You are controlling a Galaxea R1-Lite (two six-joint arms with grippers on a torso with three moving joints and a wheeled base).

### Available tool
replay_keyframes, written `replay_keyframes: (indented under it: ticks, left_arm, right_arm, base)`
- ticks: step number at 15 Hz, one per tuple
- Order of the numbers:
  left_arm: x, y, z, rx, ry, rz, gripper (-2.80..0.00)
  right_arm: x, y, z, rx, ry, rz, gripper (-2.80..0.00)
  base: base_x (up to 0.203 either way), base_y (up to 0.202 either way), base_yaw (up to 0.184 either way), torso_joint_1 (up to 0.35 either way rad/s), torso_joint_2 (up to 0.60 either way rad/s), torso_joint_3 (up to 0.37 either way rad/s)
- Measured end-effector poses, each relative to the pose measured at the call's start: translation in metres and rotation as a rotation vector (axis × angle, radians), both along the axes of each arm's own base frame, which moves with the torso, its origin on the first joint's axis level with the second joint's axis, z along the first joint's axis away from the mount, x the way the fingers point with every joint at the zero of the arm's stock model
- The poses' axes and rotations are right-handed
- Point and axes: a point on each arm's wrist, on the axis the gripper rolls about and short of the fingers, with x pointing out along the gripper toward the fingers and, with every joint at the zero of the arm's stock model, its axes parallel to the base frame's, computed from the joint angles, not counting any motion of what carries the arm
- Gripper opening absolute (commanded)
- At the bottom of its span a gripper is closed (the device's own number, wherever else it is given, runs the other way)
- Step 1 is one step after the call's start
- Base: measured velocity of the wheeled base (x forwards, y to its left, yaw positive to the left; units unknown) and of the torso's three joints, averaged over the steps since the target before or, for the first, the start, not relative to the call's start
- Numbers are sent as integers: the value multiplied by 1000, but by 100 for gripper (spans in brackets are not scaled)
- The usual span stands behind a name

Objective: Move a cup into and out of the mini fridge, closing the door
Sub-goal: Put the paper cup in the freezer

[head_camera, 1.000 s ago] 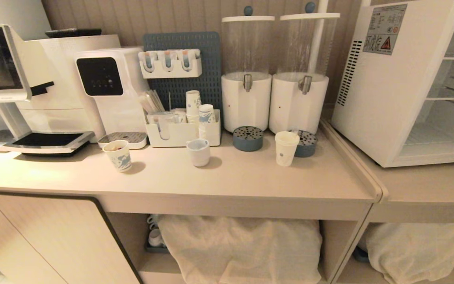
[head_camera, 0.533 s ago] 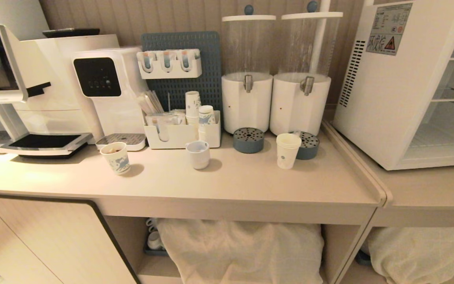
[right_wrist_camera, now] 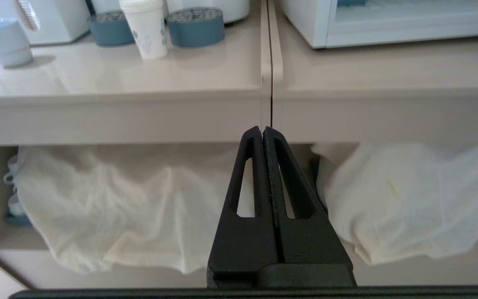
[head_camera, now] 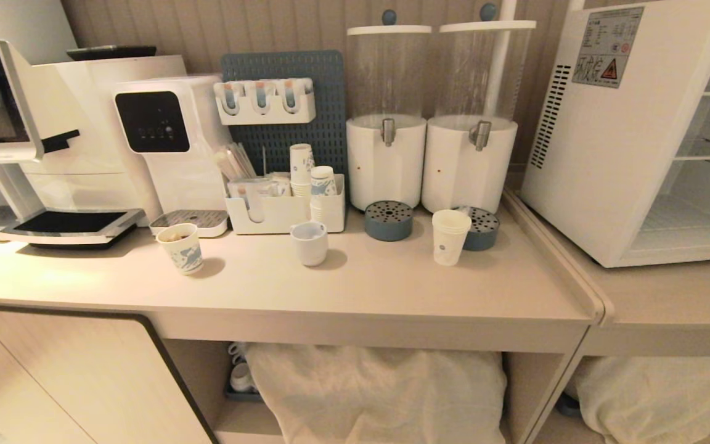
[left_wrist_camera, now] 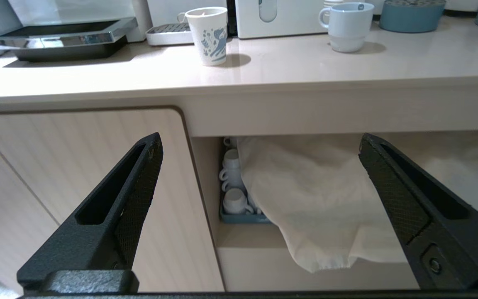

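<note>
The cup [head_camera: 450,237], tall tapered white paper, sits on the smooth beige counter [head_camera: 361,290] around 9 o'clock of the boxy mini fridge [head_camera: 632,135], left gripper [left_wrist_camera: 259,143] fingers spread wide, right gripper [right_wrist_camera: 262,129] pinched together holding nothing.

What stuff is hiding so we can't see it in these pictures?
- Mini fridge door: head view, cut off by the right edge.
- Shelf space under the counter: every view, the white cloth covers most of it.
- What is in the cup: head view, too small to tell.
- Warning sticker text: head view, too small.
</note>
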Motion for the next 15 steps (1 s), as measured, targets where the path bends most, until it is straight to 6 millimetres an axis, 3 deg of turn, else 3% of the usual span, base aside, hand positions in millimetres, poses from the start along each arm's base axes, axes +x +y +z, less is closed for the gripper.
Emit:
replay_keyframes:
  ticks: [7, 10, 15]
  left_arm:
    - [0, 0, 0, -2, 0, 0, 0]
    - [0, 0, 0, -16, 3, 1, 0]
    - [0, 0, 0, -20, 1, 2, 0]
  right_arm:
    - [0, 0, 0, 0, 0, 0, -280]
    - [0, 0, 1, -1, -6, 1, -280]
    - [-33, 2, 61, 5, -102, 65, -280]
  base:
    - [187, 0, 0, 1, 3, 2]
    - [39, 0, 0, 2, 2, -1]
    - [0, 0, 0, 0, 0, 0]
